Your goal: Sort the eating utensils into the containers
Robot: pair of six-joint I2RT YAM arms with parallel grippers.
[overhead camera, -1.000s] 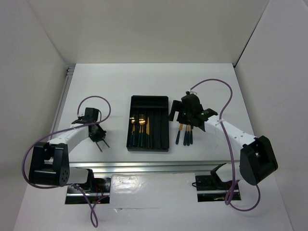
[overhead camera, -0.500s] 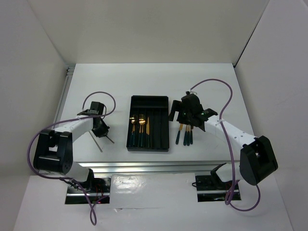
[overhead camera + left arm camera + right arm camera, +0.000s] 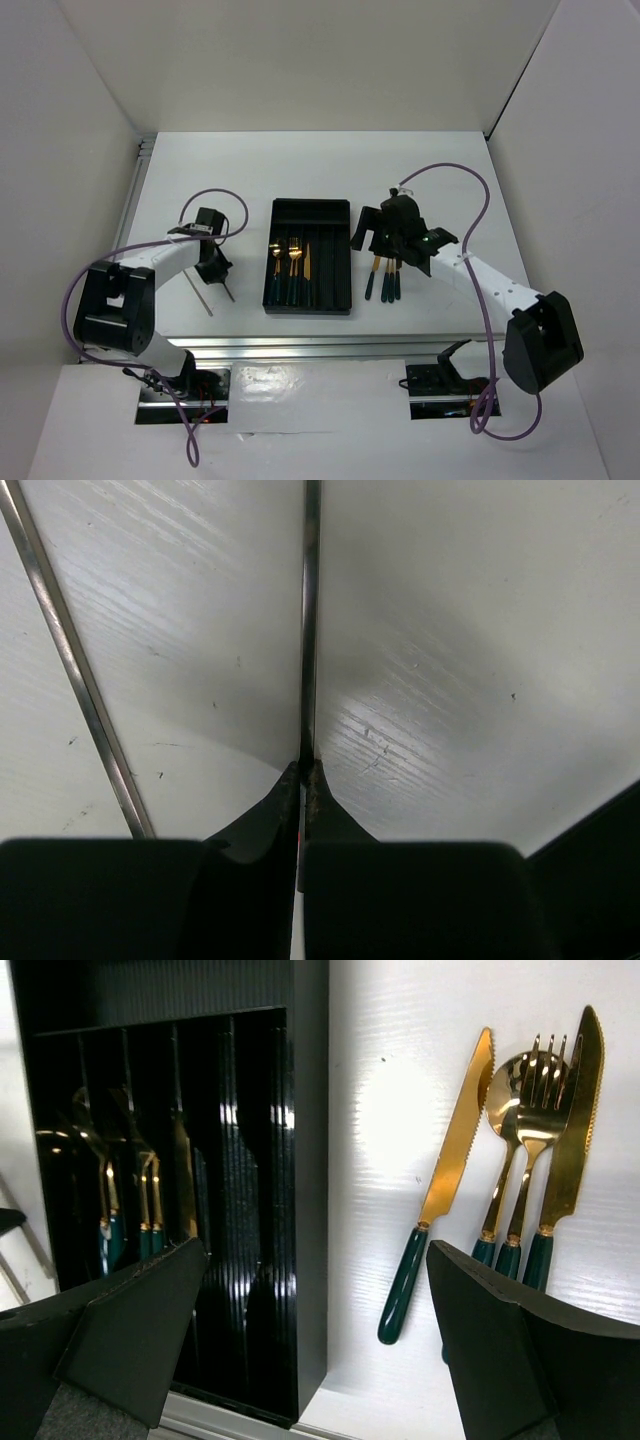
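Chopsticks number two, and the left gripper (image 3: pixel 305 775) has its fingers pressed together on the held chopstick (image 3: pixel 310 630), which runs straight out ahead of the fingertips over the table (image 3: pixel 450 630). Whether its far end is off the surface cannot be told. It looks thin, stiff, light and smooth, so it will likely swivel or slip in a pinch near one end; a hold closer to its middle seems safer. The other chopstick (image 3: pixel 70 650) lies flat and apart, off to the left of those fingers in the wrist view. The right gripper (image 3: pixel 315 1260) hangs with its fingers (image 3: pixel 130 1330) spread wide, holding nothing. Between them, nearer the right finger, lies a lone knife (image 3: pixel 445 1170). Just beyond the right finger a spoon (image 3: pixel 503 1090), a fork (image 3: pixel 545 1110) and a second knife (image 3: pixel 578 1120) lie bunched, touching or overlapping. That makes four loose pieces: two knives, one spoon, one fork. They seem rigid, heavier than the chopsticks, glossy and low on the table, so the green handle near the neck is probably the best place to pinch. The lone knife looks easiest to take without dragging neighbours. Ahead of the left finger sits the one black tray (image 3: pixel 310 1160), its wall roughly midway between the fingers. Farther in, at least three gold-headed pieces (image 3: pixel 145 1210) lie in its compartments, though reflections blur the exact count.
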